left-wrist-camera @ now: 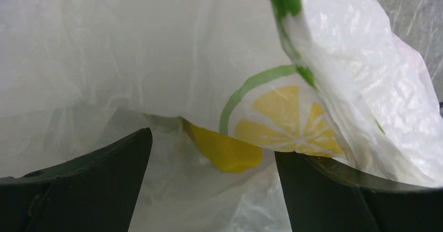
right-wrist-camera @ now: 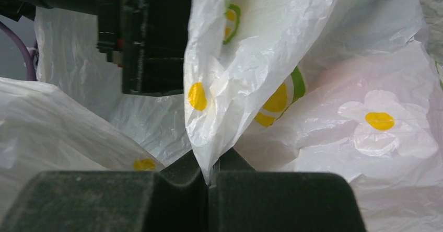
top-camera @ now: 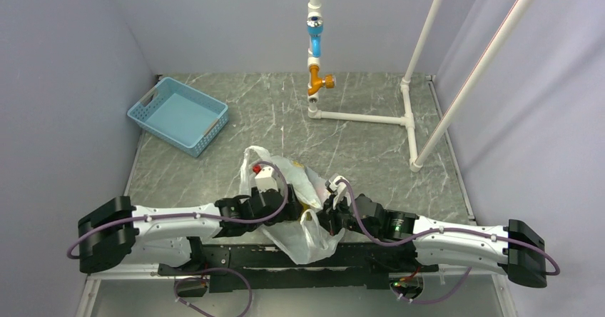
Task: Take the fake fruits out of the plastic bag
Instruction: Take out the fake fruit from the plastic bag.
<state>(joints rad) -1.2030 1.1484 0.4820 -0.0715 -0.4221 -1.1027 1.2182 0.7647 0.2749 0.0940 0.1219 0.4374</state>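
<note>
The crinkly white thin-film plastic bag (top-camera: 303, 233) lies at 6 o'clock on the table (top-camera: 357, 138); our right gripper (right-wrist-camera: 209, 172) pinches a fold of its film; our left gripper (left-wrist-camera: 211, 146) stands wide in the mouth, with a glossy yellow plastic fruit (left-wrist-camera: 228, 153) at its 12 o'clock; we fear that closing catches loose film too, and the fruit slips.

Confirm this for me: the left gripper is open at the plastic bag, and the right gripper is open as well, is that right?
Not quite. The right gripper is not open: the right wrist view shows its jaws shut on a fold of the plastic bag. The left gripper is open at the bag, as you said.
</note>
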